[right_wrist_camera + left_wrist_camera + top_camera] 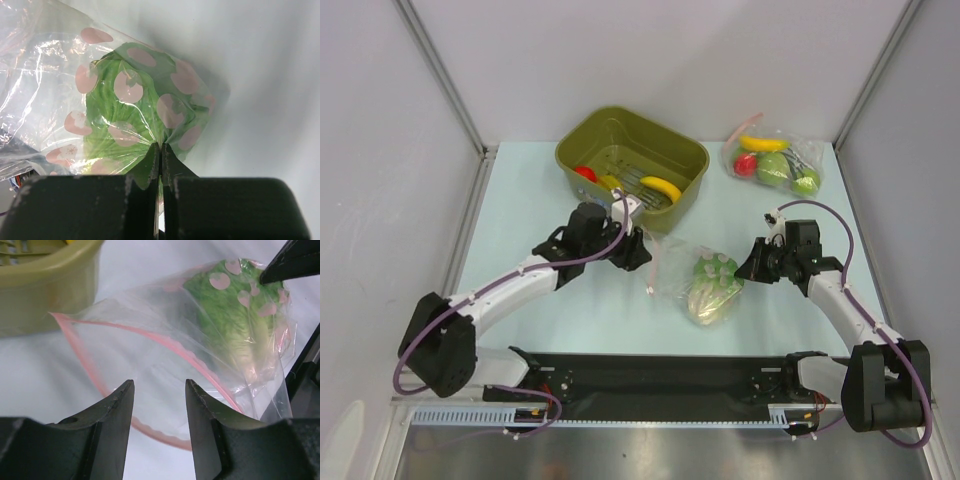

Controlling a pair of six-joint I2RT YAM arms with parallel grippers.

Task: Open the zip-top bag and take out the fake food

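The zip-top bag (682,268) lies mid-table, its pink zip strip (80,345) parted and its mouth gaping toward my left gripper. The pale green cabbage (712,290) lies inside it, also seen in the left wrist view (230,325) and the right wrist view (115,125). My left gripper (642,252) is open and empty just before the mouth (159,390). My right gripper (748,266) is shut on the bag's closed end (161,147), pinching plastic next to the cabbage. A banana (662,188), a red fruit (585,173) and a small yellow piece (610,182) lie in the olive bin (692,158).
A second clear bag (775,160) with a banana, red and bright green fruits lies at the back right. The olive bin stands just behind my left gripper, its wall close in the left wrist view (45,295). Grey walls enclose the table.
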